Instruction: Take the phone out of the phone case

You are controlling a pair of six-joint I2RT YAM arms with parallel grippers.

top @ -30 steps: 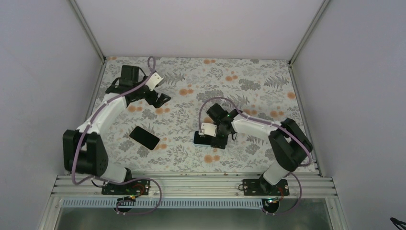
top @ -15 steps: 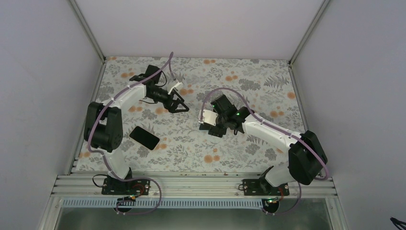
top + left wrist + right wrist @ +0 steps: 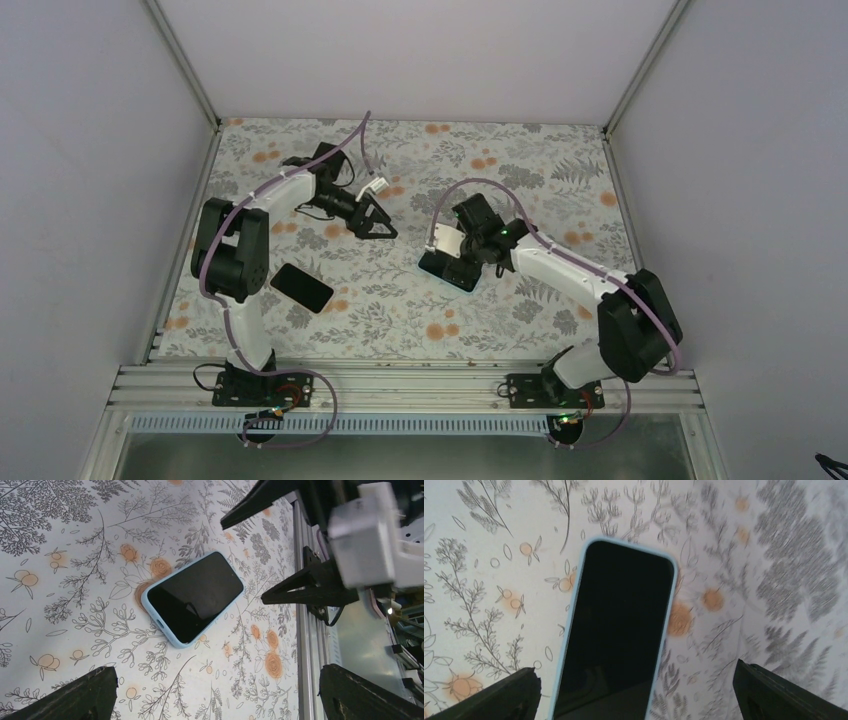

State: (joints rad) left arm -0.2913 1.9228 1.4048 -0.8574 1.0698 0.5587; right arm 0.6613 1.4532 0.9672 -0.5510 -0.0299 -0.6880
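The phone, dark-screened in a light blue case (image 3: 446, 270), lies flat on the floral table. It fills the right wrist view (image 3: 616, 630) and shows at mid-frame in the left wrist view (image 3: 195, 602). My right gripper (image 3: 457, 260) hovers just over it, jaws wide open, with the phone between and below the fingertips (image 3: 636, 670). My left gripper (image 3: 374, 222) is open and empty, a short way to the left and back of the phone, facing it (image 3: 218, 676). The right gripper's black fingers (image 3: 305, 587) show at the top right of the left wrist view.
A second dark, phone-shaped slab (image 3: 301, 287) lies on the table at the front left. The metal rail (image 3: 400, 385) runs along the near edge and also shows in the left wrist view (image 3: 302, 645). Grey walls close in the sides and back.
My left arm swung from the back left toward the centre. My right gripper moved back from the front. The cased phone now lies slightly farther back and right.
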